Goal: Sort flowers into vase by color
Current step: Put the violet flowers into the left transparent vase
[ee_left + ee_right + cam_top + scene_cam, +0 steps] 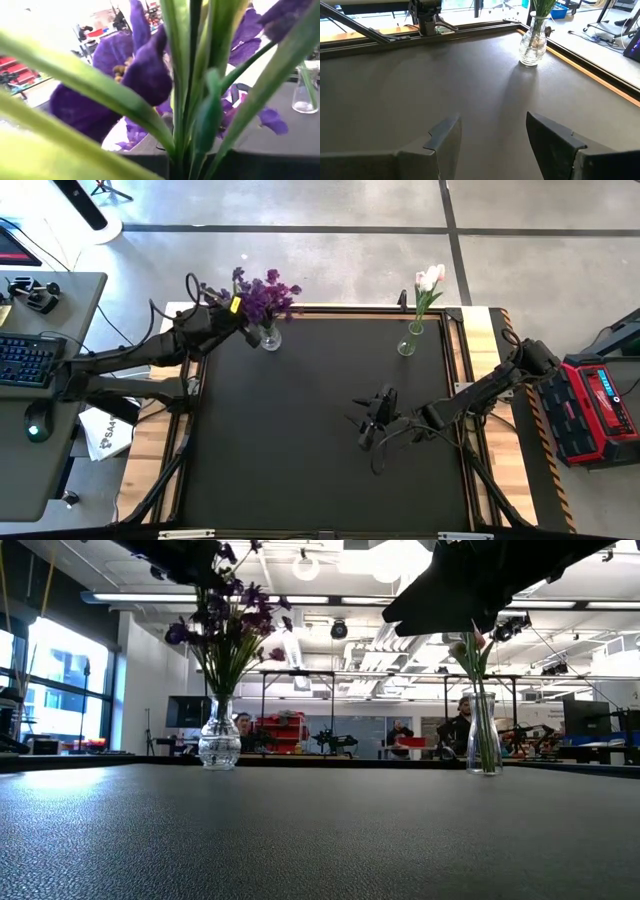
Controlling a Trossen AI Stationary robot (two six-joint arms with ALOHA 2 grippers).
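The purple flowers [264, 295] are standing bunched in a round glass vase [270, 338] at the far left of the dark surface [300, 430]; the pink and white tulips [430, 278] are sitting in a slim vase [407, 343] at the far right, well apart; the left gripper [238, 308] is hanging pressed together among the purple blooms, stems crowding its wrist view; the right gripper [368, 423] is hovering spread and empty over the surface's middle.

Purple flowers [263, 295] and tulips [429, 280], upright in vases [270, 337]
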